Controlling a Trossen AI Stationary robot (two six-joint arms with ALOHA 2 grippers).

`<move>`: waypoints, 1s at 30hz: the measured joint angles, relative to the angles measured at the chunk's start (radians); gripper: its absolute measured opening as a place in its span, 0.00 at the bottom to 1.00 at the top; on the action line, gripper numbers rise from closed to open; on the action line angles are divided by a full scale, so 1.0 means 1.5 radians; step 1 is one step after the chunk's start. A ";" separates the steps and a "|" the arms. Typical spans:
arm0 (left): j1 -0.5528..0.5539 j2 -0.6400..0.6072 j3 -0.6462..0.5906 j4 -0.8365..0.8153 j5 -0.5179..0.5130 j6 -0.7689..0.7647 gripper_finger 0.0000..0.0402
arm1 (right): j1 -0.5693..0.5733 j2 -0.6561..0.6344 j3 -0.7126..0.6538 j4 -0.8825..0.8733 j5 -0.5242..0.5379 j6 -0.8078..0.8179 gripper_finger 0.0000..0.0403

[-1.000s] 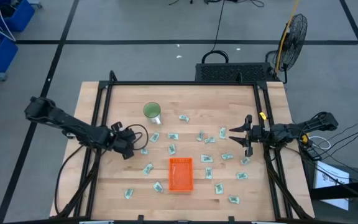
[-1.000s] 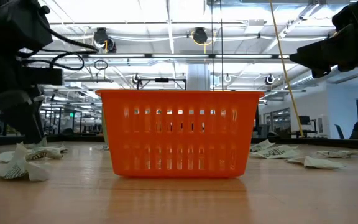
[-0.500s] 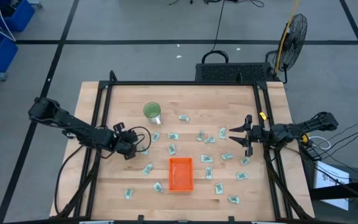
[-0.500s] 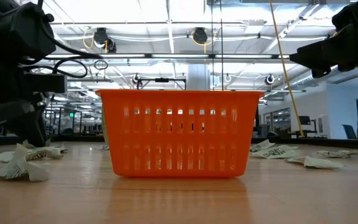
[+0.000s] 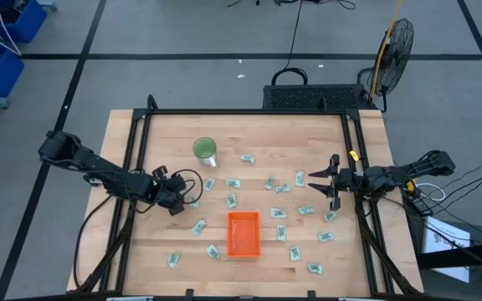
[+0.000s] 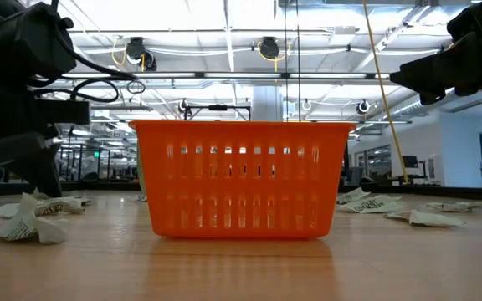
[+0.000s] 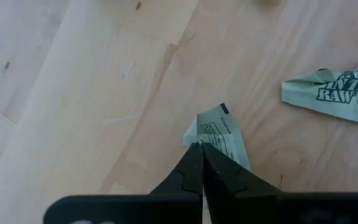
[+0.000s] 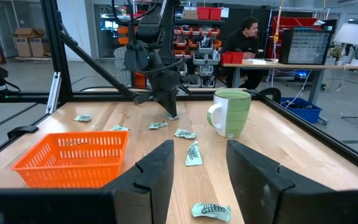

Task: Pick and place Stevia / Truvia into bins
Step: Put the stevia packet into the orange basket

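You saw an orange slotted tray [image 5: 243,233], pale green-and-white sachets [image 7: 219,134] printed with dark lettering, a green-and-white mug [image 8: 231,112], and a light wood-grain tabletop [image 5: 249,134]; both arms were black.

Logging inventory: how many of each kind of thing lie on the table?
Small pale green-and-white paper sachets: about 18
Shallow orange plastic tray: 1
Green and white mug: 1
Total: about 20
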 joint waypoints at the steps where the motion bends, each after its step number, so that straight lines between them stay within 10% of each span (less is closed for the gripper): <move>1: 0.000 -0.001 0.000 0.010 -0.002 0.001 0.01 | 0.000 0.000 0.000 0.000 0.000 0.000 0.35; 14: 0.000 -0.001 0.093 0.212 -0.026 0.162 0.01 | 0.000 0.000 0.000 0.000 0.000 0.000 0.35; 30: 0.017 0.235 0.259 0.441 0.194 0.370 0.02 | 0.000 0.000 0.000 0.000 0.000 0.000 0.35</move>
